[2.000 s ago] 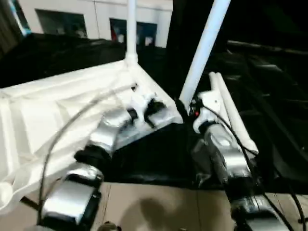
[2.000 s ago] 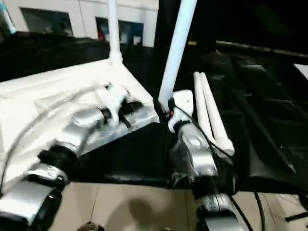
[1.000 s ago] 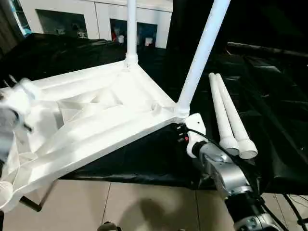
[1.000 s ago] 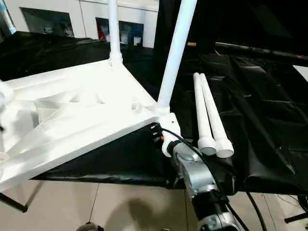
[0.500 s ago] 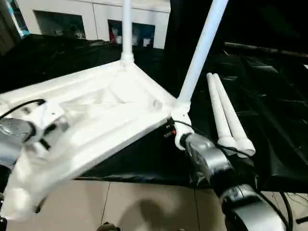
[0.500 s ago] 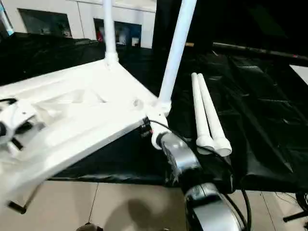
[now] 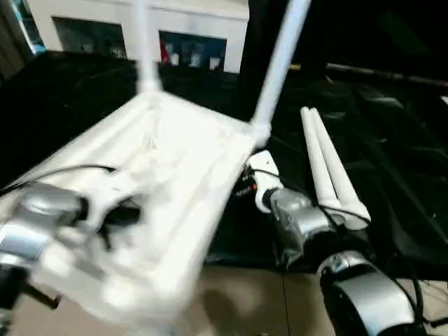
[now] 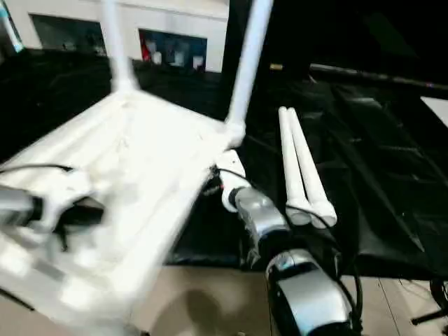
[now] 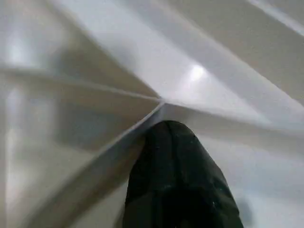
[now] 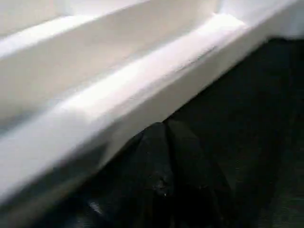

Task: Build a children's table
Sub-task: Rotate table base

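Observation:
The white tabletop [image 7: 183,157] lies upside down, ribbed underside up, hanging over the front edge of the black-covered bench. Two white legs stand upright in its corner sockets, one at the far corner [image 7: 142,49] and one at the right corner [image 7: 278,63]. Two loose legs [image 7: 329,168] lie side by side on the black cloth to the right. My left gripper [image 7: 122,213] is shut, its tip [image 9: 166,128] pressed into a rib junction of the underside. My right gripper [image 7: 245,183] is shut too, its tip [image 10: 164,128] against the tabletop's outer rim just below the right corner.
Black cloth [image 7: 392,140] covers the bench around and behind the tabletop. A white cabinet with glass doors [image 7: 189,24] stands at the back. Beige floor [image 7: 245,301] shows below the bench's front edge, between my silver forearms.
The tabletop has swung round about its right corner, and the far leg has moved left. My left gripper has come in onto the underside. My right gripper has stayed at the corner rim.

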{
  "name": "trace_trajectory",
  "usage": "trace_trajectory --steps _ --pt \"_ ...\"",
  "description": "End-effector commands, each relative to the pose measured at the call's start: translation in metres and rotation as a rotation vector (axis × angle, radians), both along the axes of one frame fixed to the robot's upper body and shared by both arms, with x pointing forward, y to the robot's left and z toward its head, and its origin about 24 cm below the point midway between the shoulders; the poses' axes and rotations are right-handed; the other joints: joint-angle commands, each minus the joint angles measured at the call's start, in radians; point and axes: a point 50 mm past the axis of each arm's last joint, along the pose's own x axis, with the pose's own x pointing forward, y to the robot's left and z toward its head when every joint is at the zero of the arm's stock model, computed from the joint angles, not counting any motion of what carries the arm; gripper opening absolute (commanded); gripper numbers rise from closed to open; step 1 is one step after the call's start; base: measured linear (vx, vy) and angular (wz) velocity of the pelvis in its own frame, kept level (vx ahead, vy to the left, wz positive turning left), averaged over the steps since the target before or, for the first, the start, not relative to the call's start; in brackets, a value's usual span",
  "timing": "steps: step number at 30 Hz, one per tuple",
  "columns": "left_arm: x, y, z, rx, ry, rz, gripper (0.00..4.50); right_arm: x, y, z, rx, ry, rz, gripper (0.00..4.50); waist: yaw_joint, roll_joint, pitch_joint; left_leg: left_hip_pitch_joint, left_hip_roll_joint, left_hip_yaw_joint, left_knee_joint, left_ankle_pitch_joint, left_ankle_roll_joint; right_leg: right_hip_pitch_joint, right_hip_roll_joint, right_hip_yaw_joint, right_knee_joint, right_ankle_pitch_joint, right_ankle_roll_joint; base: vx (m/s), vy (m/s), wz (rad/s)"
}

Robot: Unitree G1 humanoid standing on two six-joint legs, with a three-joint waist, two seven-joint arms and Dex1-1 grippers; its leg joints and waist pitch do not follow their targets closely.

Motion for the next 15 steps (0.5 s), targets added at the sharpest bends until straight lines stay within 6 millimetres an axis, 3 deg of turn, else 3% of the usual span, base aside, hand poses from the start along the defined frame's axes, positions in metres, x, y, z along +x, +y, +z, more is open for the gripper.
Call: trace_trajectory --steps 1,3,4,6,7,11,12,13,15 --pt "0.005 -0.015 0.006 -0.024 -0.041 -0.065 0.00 0.004 0.001 0.006 0.005 -0.021 0.012 0.07 -0.006 0.042 -0.065 0.023 0.030 -0.016 -0.073 -0.213 -0.075 0.040 -0.070 0.059 -0.066 -0.076 -0.196 0.000 0.000 0.00" --pt "0.016 -0.022 0.006 -0.013 -0.105 -0.060 0.00 0.006 -0.005 0.008 0.000 -0.031 0.003 0.07 -0.010 0.034 -0.069 0.021 0.027 -0.014 -0.069 -0.198 -0.067 0.044 -0.066 0.059 -0.067 -0.055 -0.194 0.000 0.000 0.00" --pt "0.023 -0.025 0.006 -0.005 -0.147 -0.045 0.00 0.007 -0.007 0.009 -0.005 -0.038 -0.001 0.07 -0.008 0.039 -0.070 0.021 0.028 -0.015 -0.068 -0.191 -0.066 0.044 -0.068 0.060 -0.063 -0.040 -0.198 0.000 0.000 0.00" --pt "0.041 -0.030 0.008 0.032 -0.242 -0.003 0.00 0.009 -0.015 0.013 -0.026 -0.068 -0.002 0.07 -0.010 0.034 -0.067 0.019 0.025 -0.014 -0.067 -0.205 -0.059 0.044 -0.063 0.059 -0.073 -0.075 -0.188 0.000 0.000 0.00" --pt "0.046 -0.032 0.009 0.039 -0.263 0.009 0.00 0.010 -0.017 0.015 -0.033 -0.078 0.000 0.07 -0.006 0.036 -0.070 0.025 0.026 -0.013 -0.064 -0.207 -0.060 0.041 -0.064 0.060 -0.072 -0.075 -0.188 0.000 0.000 0.00" --pt "0.068 -0.037 0.012 0.137 -0.361 0.040 0.00 0.015 -0.032 0.036 -0.049 -0.179 0.036 0.07 -0.007 0.039 -0.068 0.020 0.028 -0.020 -0.065 -0.219 -0.060 0.046 -0.067 0.058 -0.073 -0.121 -0.172 0.000 0.000 0.00" --pt "0.071 -0.037 0.012 0.152 -0.374 0.039 0.00 0.015 -0.033 0.039 -0.047 -0.190 0.037 0.07 -0.006 0.034 -0.067 0.019 0.026 -0.019 -0.065 -0.222 -0.055 0.045 -0.065 0.057 -0.077 -0.132 -0.164 0.000 0.000 0.00" --pt "0.075 -0.038 0.012 0.174 -0.402 0.058 0.00 0.016 -0.037 0.044 -0.045 -0.207 0.036 0.07 -0.006 0.039 -0.069 0.019 0.027 -0.021 -0.064 -0.217 -0.055 0.046 -0.066 0.058 -0.075 -0.126 -0.164 0.000 0.000 0.00" --pt "0.085 -0.041 0.013 0.213 -0.473 0.097 0.00 0.017 -0.044 0.051 -0.056 -0.241 0.022 0.07 -0.007 0.035 -0.071 0.014 0.025 -0.021 -0.062 -0.192 -0.049 0.051 -0.066 0.057 -0.072 -0.089 -0.167 0.000 0.000 0.00"
